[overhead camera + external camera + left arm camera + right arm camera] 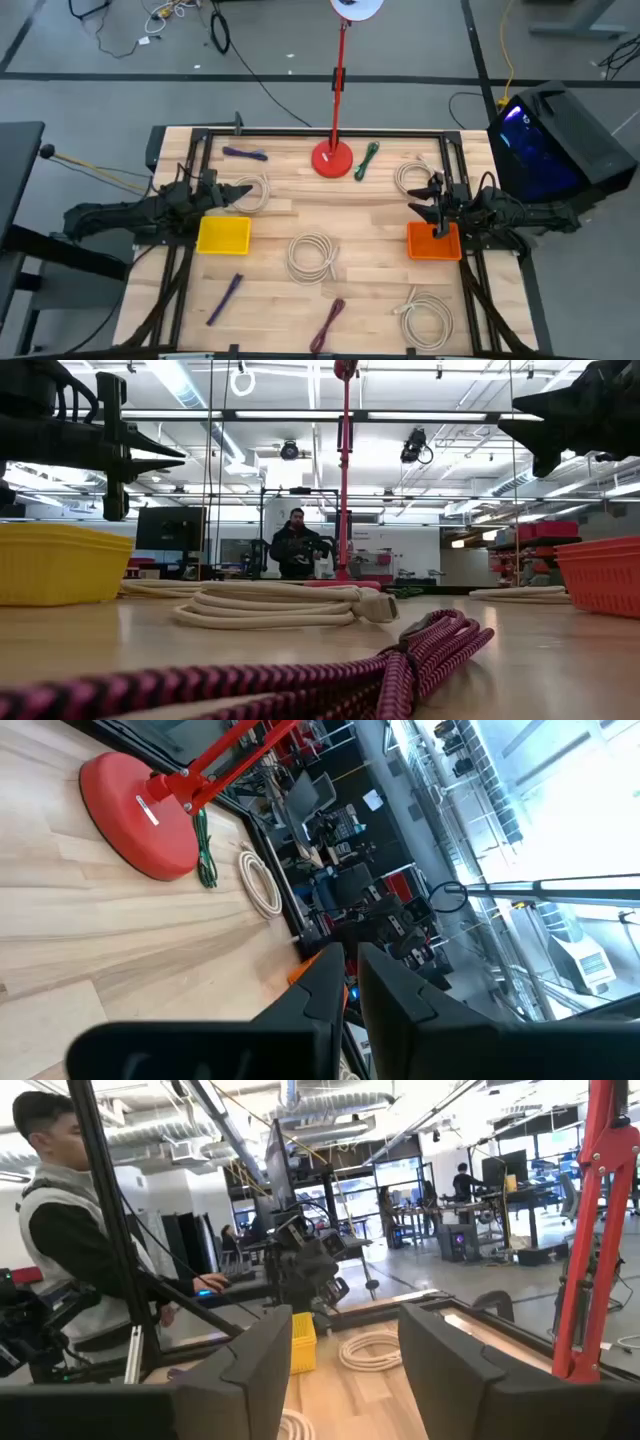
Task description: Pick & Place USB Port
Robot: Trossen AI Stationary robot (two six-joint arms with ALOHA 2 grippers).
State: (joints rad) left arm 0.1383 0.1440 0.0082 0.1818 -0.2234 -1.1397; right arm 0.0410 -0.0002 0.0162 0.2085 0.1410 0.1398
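Two claws hang over my table in the high view: my left gripper (243,192) at centre-left above the yellow bin (223,236), my right gripper (425,198) at centre-right above the orange bin (434,243). My left wrist view shows its fingers (322,988) nearly shut on nothing; the right wrist view shows fingers (258,1355) spread wide, empty, with a white cable coil (370,1349) lying between them farther off.

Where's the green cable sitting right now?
In the high view the green cable lies at the table's far edge, just right of the red lamp base and left of a white cable coil.
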